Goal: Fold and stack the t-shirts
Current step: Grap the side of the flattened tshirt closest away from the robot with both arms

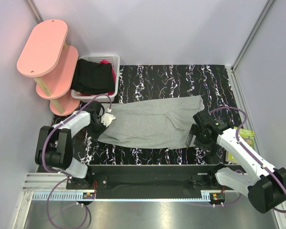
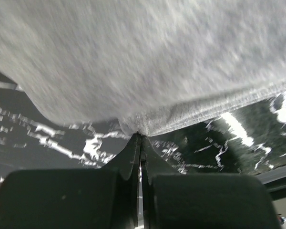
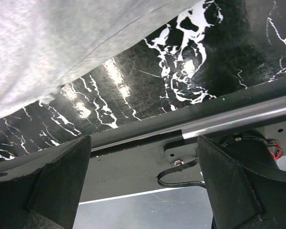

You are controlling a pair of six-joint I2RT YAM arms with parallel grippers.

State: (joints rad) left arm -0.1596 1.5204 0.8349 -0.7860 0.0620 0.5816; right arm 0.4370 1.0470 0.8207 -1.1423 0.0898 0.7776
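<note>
A light grey t-shirt [image 1: 148, 121] lies spread out on the black marbled table [image 1: 171, 78]. My left gripper [image 1: 106, 119] is at the shirt's left edge, shut on the hem. In the left wrist view the closed fingertips [image 2: 140, 136] pinch a small fold of the grey cloth [image 2: 133, 62]. My right gripper [image 1: 192, 139] hovers at the shirt's near right corner, open with nothing between its fingers [image 3: 62, 181]. In the right wrist view the grey shirt [image 3: 47, 47] lies up and to the left of them. A black garment [image 1: 91, 76] and a bit of magenta cloth [image 1: 106, 62] sit in the basket.
The white lattice basket [image 1: 115, 76] stands at the table's back left corner. A pink three-tier shelf [image 1: 47, 57] is left of it. A green and yellow packet [image 1: 243, 138] lies at the right edge. The metal front rail [image 3: 229, 119] runs close under my right gripper.
</note>
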